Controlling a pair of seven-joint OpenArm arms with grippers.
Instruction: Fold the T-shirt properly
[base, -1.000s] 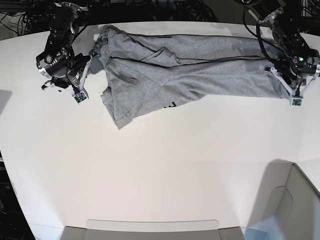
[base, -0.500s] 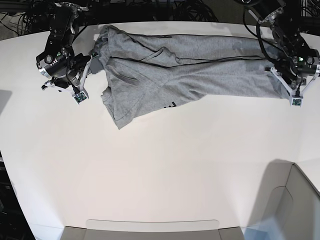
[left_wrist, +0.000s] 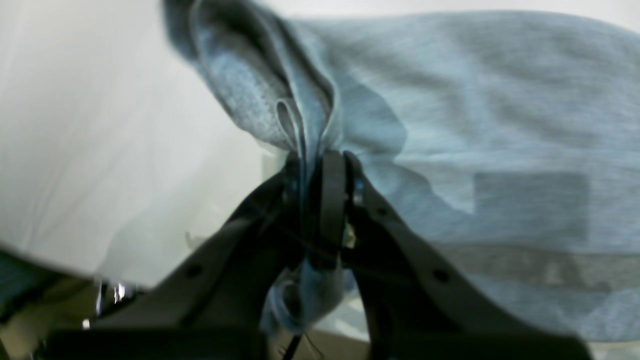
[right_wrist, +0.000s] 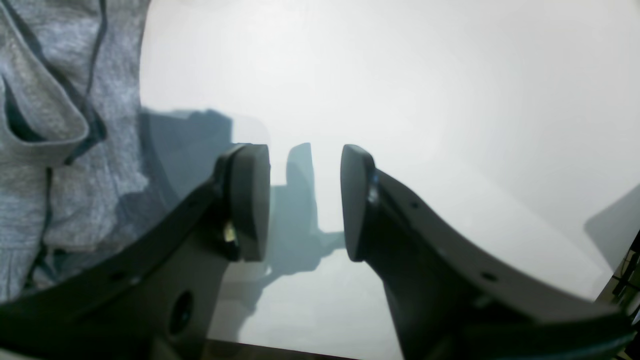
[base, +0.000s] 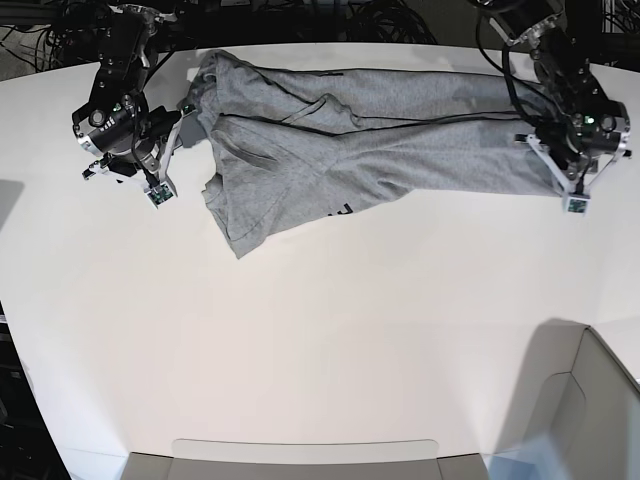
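Note:
The heather-grey T-shirt (base: 380, 140) lies bunched lengthwise across the far part of the white table (base: 320, 320), with a bit of black lettering showing near its lower edge. My left gripper (base: 556, 160), at the right of the base view, is shut on the shirt's right end. In the left wrist view its jaws (left_wrist: 320, 165) pinch a gathered fold of the T-shirt (left_wrist: 475, 100). My right gripper (base: 172, 128) sits by the shirt's left end. It is open (right_wrist: 305, 200) over bare table, holding nothing, with the T-shirt (right_wrist: 45, 150) just to its right.
A grey bin (base: 590, 400) stands at the near right corner. A flat grey tray edge (base: 300, 455) runs along the front. Dark cables (base: 330, 20) crowd the space behind the table's far edge.
My left gripper has shifted slightly leftward in the base view, drawing the shirt's right end with it. The right arm has not moved.

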